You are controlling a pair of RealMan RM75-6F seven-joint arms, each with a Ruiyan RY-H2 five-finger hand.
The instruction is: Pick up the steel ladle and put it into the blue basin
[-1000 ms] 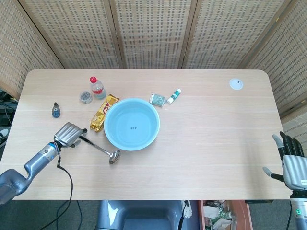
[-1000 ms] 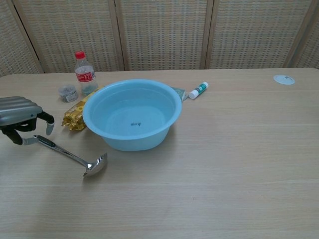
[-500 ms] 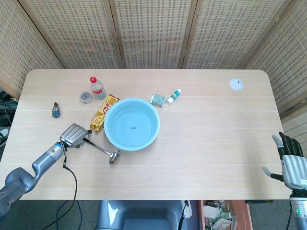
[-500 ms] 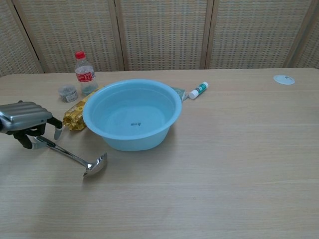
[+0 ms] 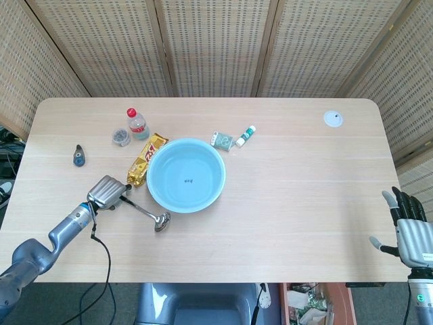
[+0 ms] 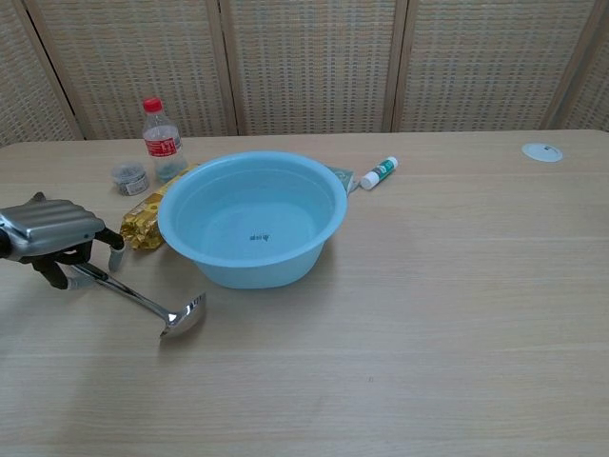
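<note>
The steel ladle [image 5: 143, 211] [image 6: 133, 297] lies flat on the table, its bowl toward me and just left of the blue basin [image 5: 150, 186] [image 6: 252, 271]. The basin stands upright with nothing in it. My left hand [image 5: 106, 191] [image 6: 52, 228] is low over the far end of the ladle's handle. Its fingers hang down on either side of the handle with a gap left. My right hand [image 5: 409, 230] is off the table's right front corner, fingers spread, holding nothing.
Left of the basin lies a gold snack packet [image 5: 147, 159] [image 6: 143, 221], with a bottle [image 5: 138, 124] [image 6: 160, 138] and a small jar [image 5: 121, 137] [image 6: 129, 177] behind it. A tube [image 5: 245, 135] [image 6: 379, 172] and a green packet [image 5: 221, 140] lie behind the basin. A white disc [image 5: 333, 119] sits far right.
My left hand has moved right and down onto the handle's end, fingers now straddling it. The ladle has not moved. The right hand stays still.
</note>
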